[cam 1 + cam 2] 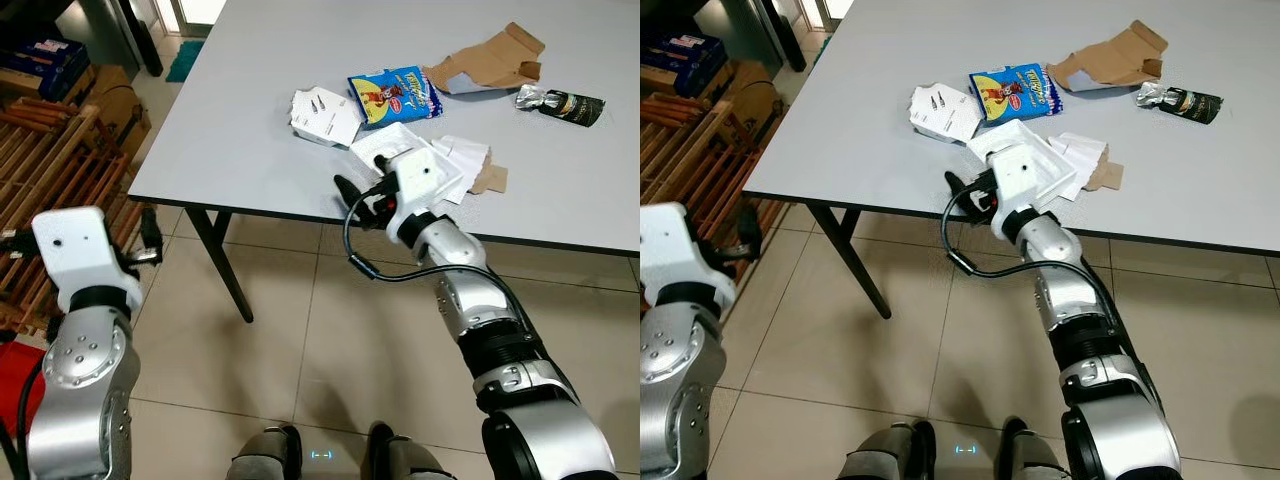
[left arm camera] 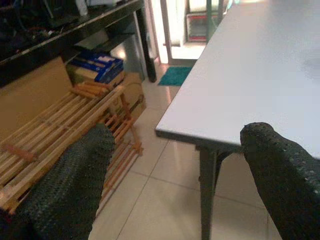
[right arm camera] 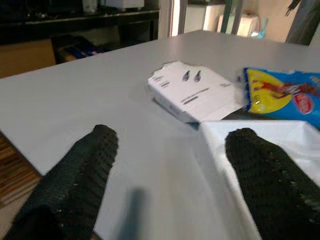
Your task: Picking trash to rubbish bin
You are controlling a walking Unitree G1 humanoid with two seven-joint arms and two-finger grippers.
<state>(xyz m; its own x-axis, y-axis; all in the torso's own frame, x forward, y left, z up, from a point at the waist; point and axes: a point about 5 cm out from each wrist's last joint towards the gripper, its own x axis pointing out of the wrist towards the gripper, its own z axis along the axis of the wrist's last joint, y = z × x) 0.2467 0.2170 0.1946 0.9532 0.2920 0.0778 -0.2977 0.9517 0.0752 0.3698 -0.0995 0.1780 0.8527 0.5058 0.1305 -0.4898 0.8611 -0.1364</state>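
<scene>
The right pincer (image 3: pixel 165 170) hovers at the tabletop (image 1: pixel 250 110) edge, fingers apart, beside the white tray (image 3: pixel 260 145); the left pincer (image 2: pixel 175 180), also apart, hangs off the tabletop. Best to slide one finger under the tray's near corner; pinch it low and flat.

Silver segmented arms, white boxy wrist housings. Black cable (image 1: pixel 400 272) loops off right wrist. Black dimpled fingers (image 3: pixel 80 185).

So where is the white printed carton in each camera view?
Left eye view: white printed carton lies on the grey table, left of the blue snack packet.
Right eye view: same place.
Left wrist view: not in it.
Right wrist view: centre, beyond the right gripper.
Shared landmark: the blue snack packet.
</scene>
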